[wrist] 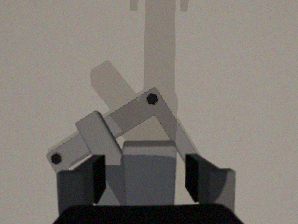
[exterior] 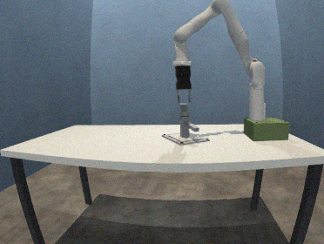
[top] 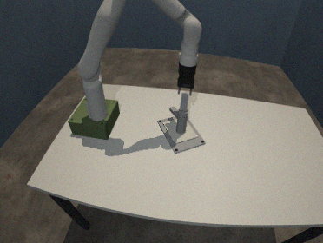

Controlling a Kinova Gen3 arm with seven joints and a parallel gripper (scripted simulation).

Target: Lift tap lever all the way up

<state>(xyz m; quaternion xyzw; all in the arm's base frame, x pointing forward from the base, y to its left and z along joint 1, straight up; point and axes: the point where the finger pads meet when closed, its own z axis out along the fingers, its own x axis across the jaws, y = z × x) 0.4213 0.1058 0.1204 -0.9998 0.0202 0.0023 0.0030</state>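
The grey tap (top: 181, 123) (exterior: 185, 127) stands on a thin grey base plate (top: 191, 143) (exterior: 173, 138) (wrist: 131, 114) near the middle of the white table (top: 260, 174) (exterior: 87, 144). Its lever (top: 184, 103) (exterior: 184, 108) (wrist: 149, 175) points straight up from the tap body. The short spout (exterior: 193, 128) (wrist: 97, 136) sticks out to one side. My gripper (top: 185, 92) (exterior: 184, 99) (wrist: 145, 171) hangs straight above the lever, pointing down. It is open and empty. In the wrist view the two dark fingers stand on either side of the lever's top end, apart from it.
The arm's green mounting block (top: 93, 119) (exterior: 266, 129) sits on the table at one end, well away from the tap. The arm reaches over the table from it.
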